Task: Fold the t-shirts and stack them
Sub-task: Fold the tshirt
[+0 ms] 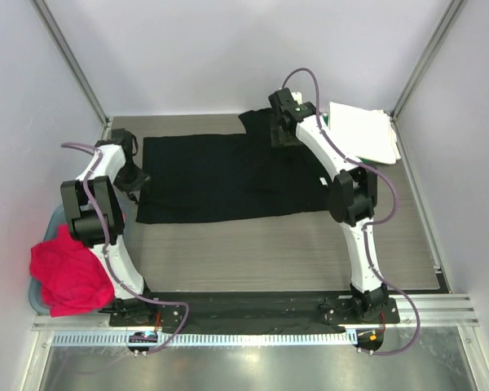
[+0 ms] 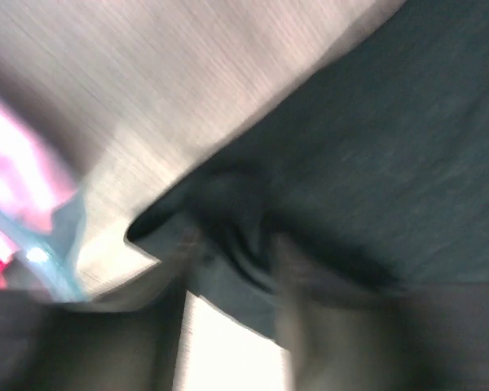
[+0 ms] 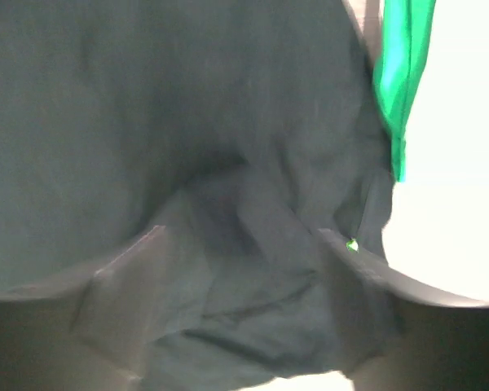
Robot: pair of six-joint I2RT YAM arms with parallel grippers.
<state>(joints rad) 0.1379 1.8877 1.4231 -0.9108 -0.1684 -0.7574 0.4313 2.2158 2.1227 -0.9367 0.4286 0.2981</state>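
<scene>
A black t-shirt lies spread flat across the table, folded into a long band. My left gripper is at its left end. In the blurred left wrist view the left gripper stands open, fingers apart over a corner of the black cloth. My right gripper is over the shirt's back right part. In the right wrist view the right gripper is open, with rumpled black cloth lying loose between its fingers. A folded white t-shirt lies at the back right, with a green one under it.
A pale blue tub stands off the table's left edge with a red t-shirt heaped in it; pink cloth shows there too. Grey walls close in the table at the back and on both sides.
</scene>
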